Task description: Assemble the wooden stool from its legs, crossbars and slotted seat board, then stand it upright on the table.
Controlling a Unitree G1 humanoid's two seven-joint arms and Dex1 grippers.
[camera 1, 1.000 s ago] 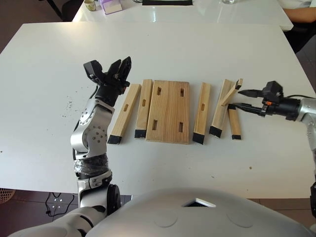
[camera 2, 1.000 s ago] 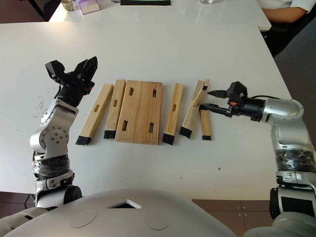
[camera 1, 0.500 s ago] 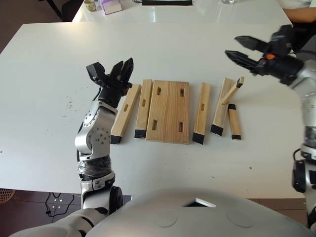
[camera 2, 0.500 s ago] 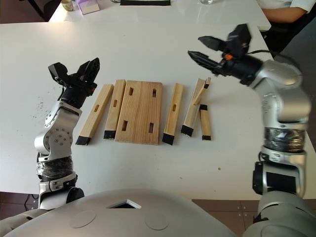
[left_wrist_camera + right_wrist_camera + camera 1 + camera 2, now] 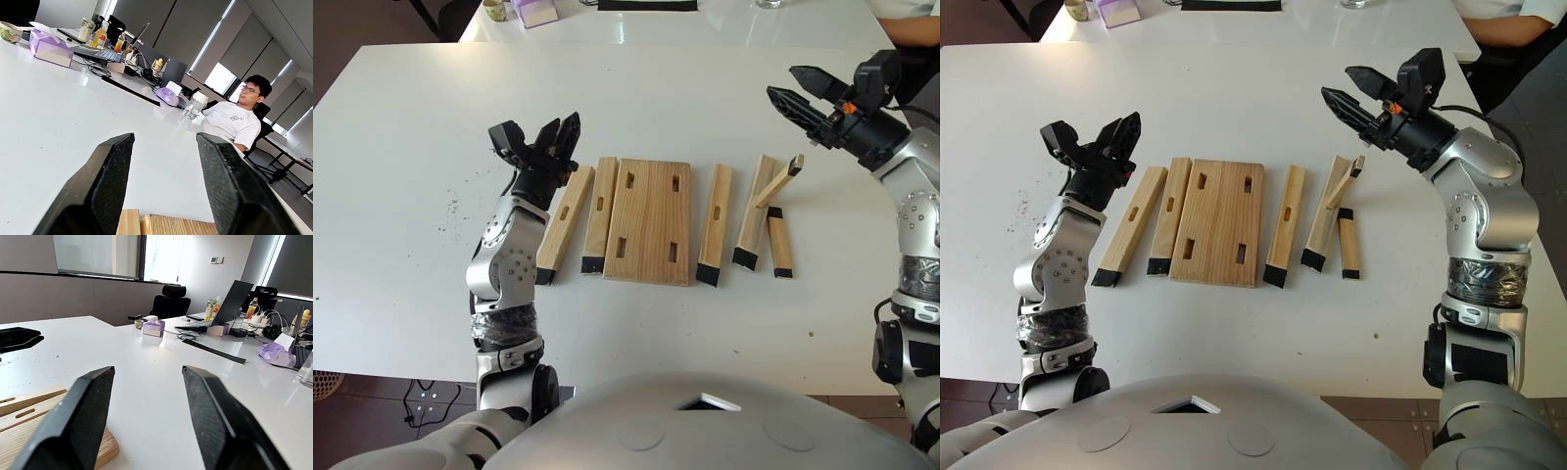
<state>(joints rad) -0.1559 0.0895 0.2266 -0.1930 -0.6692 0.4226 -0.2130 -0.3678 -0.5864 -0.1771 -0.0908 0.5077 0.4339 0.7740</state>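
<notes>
The slotted seat board (image 5: 649,220) lies flat mid-table. Two legs (image 5: 564,223) (image 5: 599,213) lie along its left side. Right of it lie a third leg (image 5: 715,223) and a fourth (image 5: 756,211). A short crossbar (image 5: 779,180) leans tilted on that fourth leg, and another crossbar (image 5: 779,245) lies flat beside it. My left gripper (image 5: 536,132) is raised above the far end of the leftmost leg, open and holding nothing. My right gripper (image 5: 786,84) hangs high beyond the crossbars, open, with nothing between its fingers (image 5: 93,416).
A second white table behind carries a tissue box (image 5: 533,12) and a cup (image 5: 491,10). Dark specks (image 5: 450,208) dot the table at the left. The bare tabletop (image 5: 636,108) stretches wide behind the parts, with a narrower strip in front.
My right gripper has risen from low beside the crossbars to high above and behind them, still open. My left arm shifted slightly. The leaning crossbar has shifted slightly to the right.
</notes>
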